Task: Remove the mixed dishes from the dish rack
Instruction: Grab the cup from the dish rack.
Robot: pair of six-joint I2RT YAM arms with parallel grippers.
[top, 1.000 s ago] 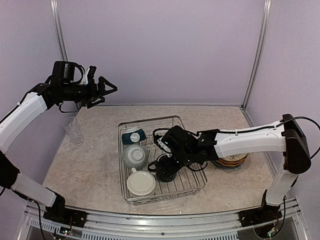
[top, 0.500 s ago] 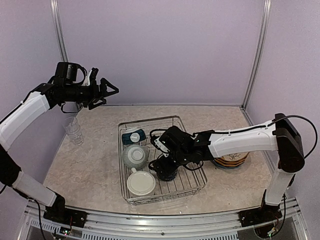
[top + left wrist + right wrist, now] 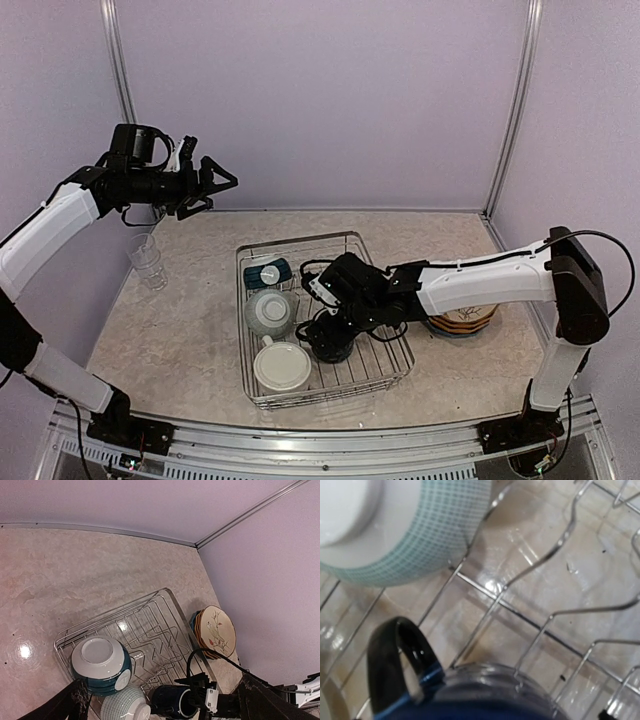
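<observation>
The dish rack (image 3: 385,352) stands mid-table and also shows in the left wrist view (image 3: 165,605). In it are an upturned small teal bowl (image 3: 268,272), a pale checked bowl (image 3: 270,312), a cream mug (image 3: 282,366) and a navy mug (image 3: 338,345) standing upside down. My right gripper (image 3: 330,330) is down in the rack right at the navy mug. The mug's body and handle (image 3: 395,665) fill the bottom of the right wrist view and hide the fingers. My left gripper (image 3: 215,182) is open and empty, held high at the far left.
Clear glass tumblers (image 3: 147,258) stand stacked on the table left of the rack. A stack of plates topped by a cream floral plate (image 3: 465,320) lies right of the rack, and shows in the left wrist view (image 3: 216,630). Metal frame posts stand at the back corners.
The right gripper has shifted a little left, closer onto the navy mug. The left gripper has sunk very slightly. Neither moved in the last half second.
</observation>
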